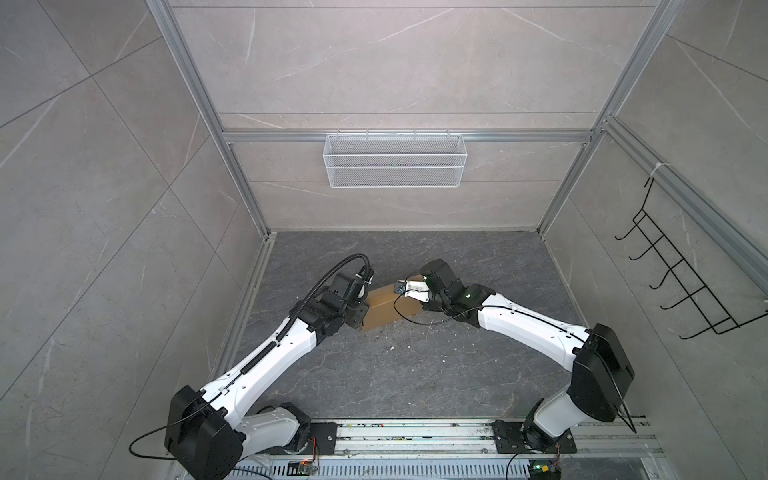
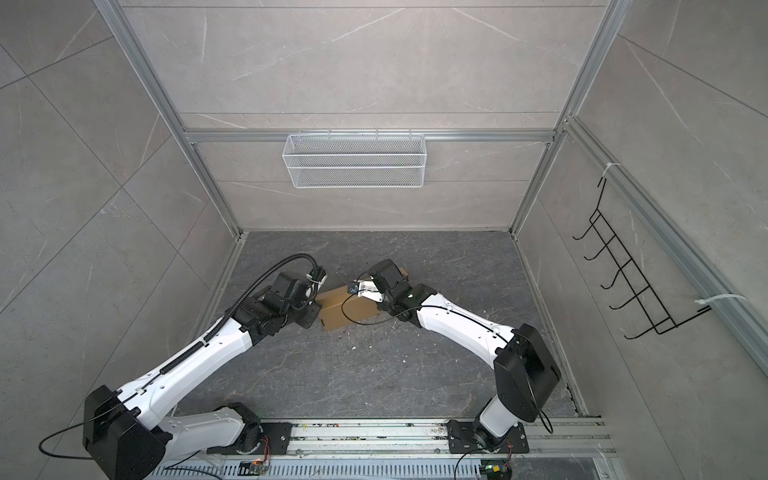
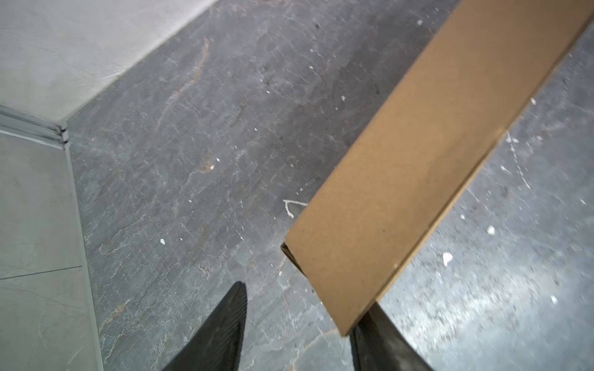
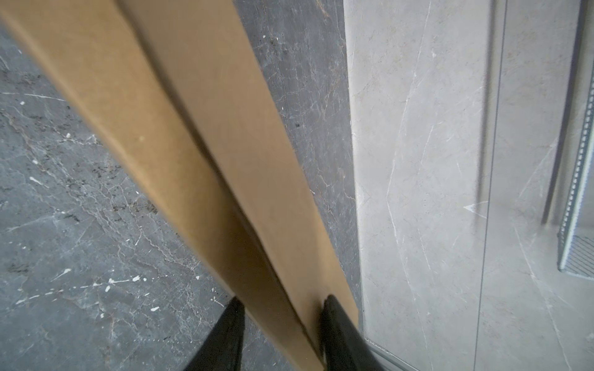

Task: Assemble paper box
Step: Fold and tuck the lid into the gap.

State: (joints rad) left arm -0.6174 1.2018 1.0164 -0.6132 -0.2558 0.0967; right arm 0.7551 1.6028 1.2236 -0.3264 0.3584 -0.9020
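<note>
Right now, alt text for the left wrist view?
Brown paper box cuts diagonally across the frame, its near corner overlapping one side of the open left gripper. Behind it, a dark marbled table flecked white; pale wall panels at one edge.

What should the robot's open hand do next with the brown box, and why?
Probably ease the left gripper back off the paper box: its jaws stand apart with the corner beside one finger, while the right gripper clamps the box wall.

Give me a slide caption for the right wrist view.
Right gripper grips a folded wall of the paper box over the dark marble floor.
</note>
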